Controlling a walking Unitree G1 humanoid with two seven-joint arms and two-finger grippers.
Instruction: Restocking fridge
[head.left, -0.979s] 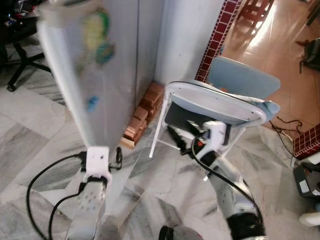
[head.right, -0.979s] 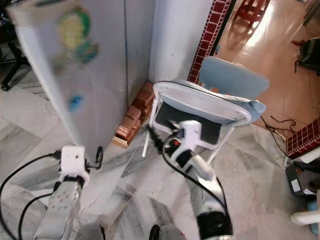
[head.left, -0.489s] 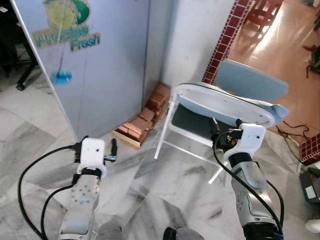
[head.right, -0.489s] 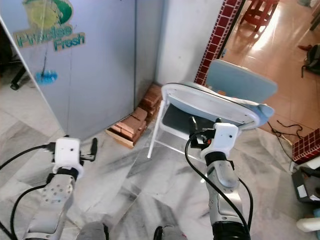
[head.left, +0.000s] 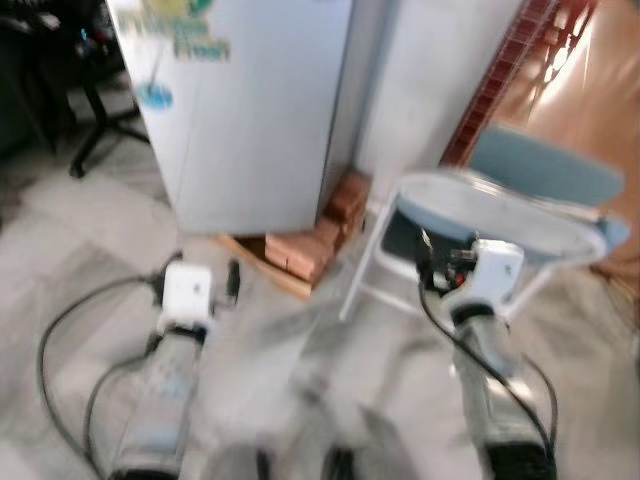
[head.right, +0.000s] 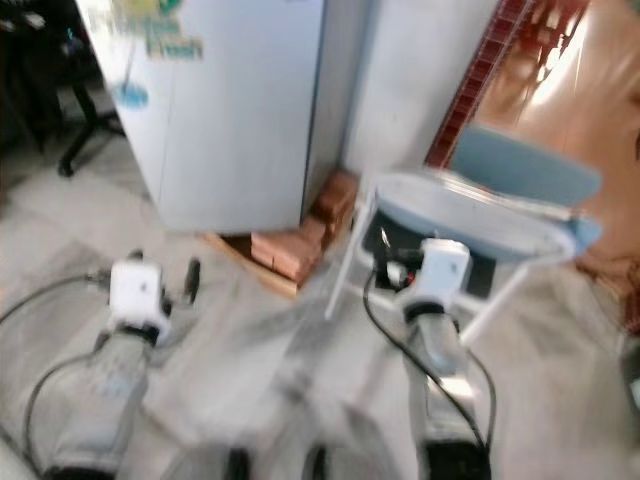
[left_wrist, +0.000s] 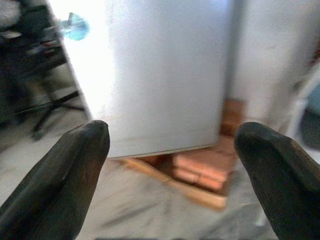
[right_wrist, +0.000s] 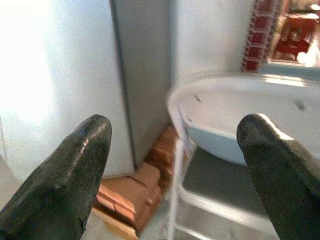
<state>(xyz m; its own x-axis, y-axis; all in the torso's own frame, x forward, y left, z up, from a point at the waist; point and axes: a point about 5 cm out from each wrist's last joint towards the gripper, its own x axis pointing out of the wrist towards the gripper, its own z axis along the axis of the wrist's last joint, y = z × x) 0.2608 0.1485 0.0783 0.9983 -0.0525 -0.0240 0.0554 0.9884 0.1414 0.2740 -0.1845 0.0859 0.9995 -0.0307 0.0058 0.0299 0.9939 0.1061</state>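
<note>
The pale grey fridge (head.left: 250, 110) with a green and blue sticker stands ahead with its door shut, raised on a stack of bricks (head.left: 318, 238). My left gripper (left_wrist: 170, 145) is held low in front of it, open and empty, a short way off the fridge's lower edge. My right gripper (right_wrist: 172, 145) is also open and empty; it points at the white folding chair (right_wrist: 235, 115) beside the fridge. Both arms reach forward over the marble floor, and both eye views are blurred.
A white and blue folding chair (head.left: 505, 205) stands right of the fridge, just beyond my right wrist. A black office chair base (head.left: 95, 135) is at the far left. A red tiled pillar (head.left: 500, 85) and a white wall lie behind. Black cables trail along both arms.
The whole picture has shifted and blurred, so the camera has moved; the fridge and chair now sit further right. Both arms have moved and turned, with fingers apart.
</note>
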